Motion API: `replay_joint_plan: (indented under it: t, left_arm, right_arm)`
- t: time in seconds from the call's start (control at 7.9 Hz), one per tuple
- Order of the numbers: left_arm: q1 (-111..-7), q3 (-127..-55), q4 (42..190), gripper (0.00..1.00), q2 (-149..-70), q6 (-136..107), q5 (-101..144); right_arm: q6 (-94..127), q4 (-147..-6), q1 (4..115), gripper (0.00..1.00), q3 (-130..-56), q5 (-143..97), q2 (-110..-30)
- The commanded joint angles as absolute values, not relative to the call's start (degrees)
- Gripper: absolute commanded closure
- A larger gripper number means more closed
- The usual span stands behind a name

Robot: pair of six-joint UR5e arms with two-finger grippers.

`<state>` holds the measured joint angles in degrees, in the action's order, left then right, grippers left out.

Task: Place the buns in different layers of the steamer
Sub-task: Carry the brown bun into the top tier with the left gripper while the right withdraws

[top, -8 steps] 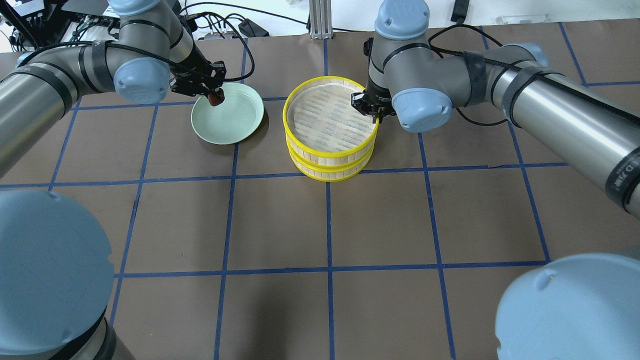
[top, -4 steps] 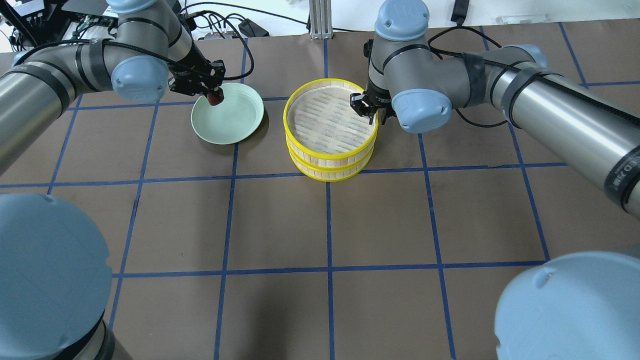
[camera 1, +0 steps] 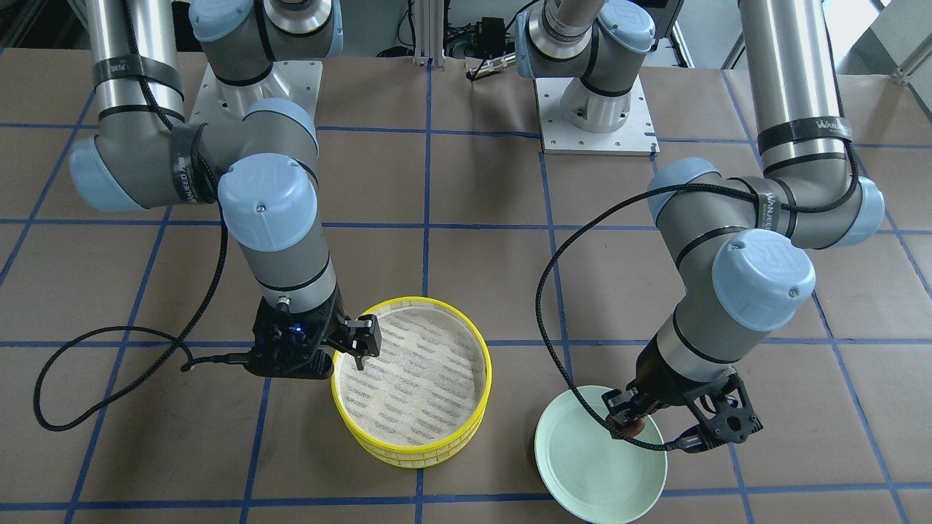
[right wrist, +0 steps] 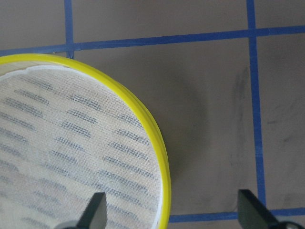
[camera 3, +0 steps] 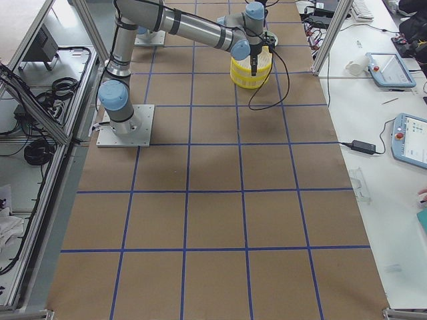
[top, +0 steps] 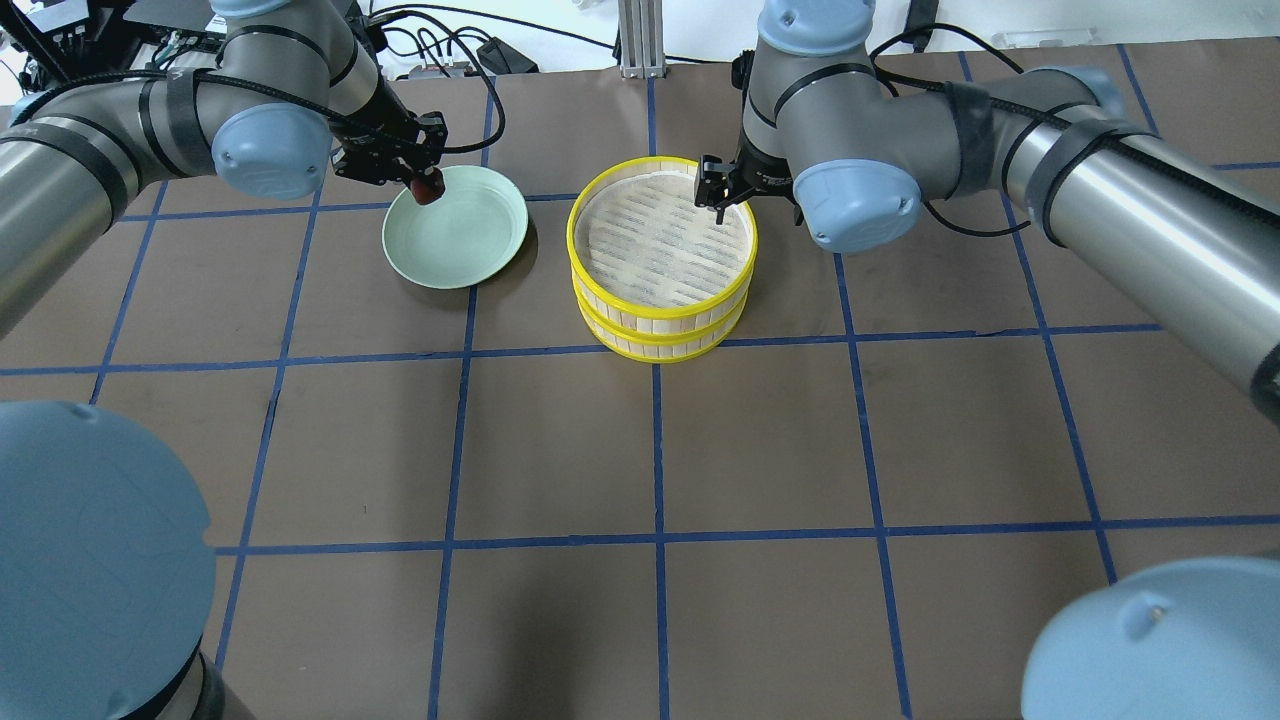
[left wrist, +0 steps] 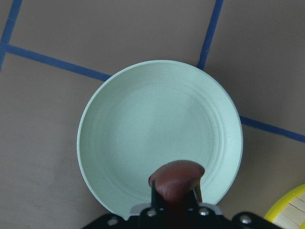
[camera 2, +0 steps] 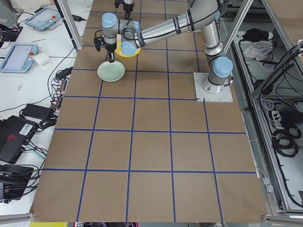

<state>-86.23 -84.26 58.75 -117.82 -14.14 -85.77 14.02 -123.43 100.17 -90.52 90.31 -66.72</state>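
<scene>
On the left, the left tool [top: 427,186] was clenched on the dark reddish-brown bun [left wrist: 177,177] – a small, smooth, rounded lump with a dull sheen, pinched between two black fingers. It hung over the rim of the plate [top: 470,240] on the side farthest from the steamer, and whether it touched the plate could not be told. The plate was round and shallow, pale green and finely speckled, with faint concentric rings in its floor. It lay flat on the desk [top: 760,440], a matte brown surface crossed by blue tape lines [top: 658,450]. Just beside the plate to the right, apart from it, stood the two steamer layers, one stacked squarely on the other. The upper tray [top: 572,235] had a glossy bright yellow rim, a pale slatted wall and a white gauzy mesh floor with rows of short dark stripes. Of the lower tray [top: 655,347] only the same yellow band and slatted wall showed. At the upper tray's far right edge the right tool [top: 725,198] was released – one finger over the mesh, the other over the bare desk, the yellow rim between them.
</scene>
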Motion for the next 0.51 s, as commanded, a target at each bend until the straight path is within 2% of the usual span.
replay_joint_plan:
  t: [0.0,0.38]
  left_arm:
    - [-86.7,-84.2,60.6,0.93,-114.3,-16.6,-85.3]
    - [-95.2,-84.2,62.8,0.91,-110.7,-29.0,-84.3]
  right_arm:
    - [7.2,-114.1,97.8,0.00,-90.3,90.6,-74.3]
    - [-2.2,-97.1,91.6,0.00,-88.7,90.4,-86.7]
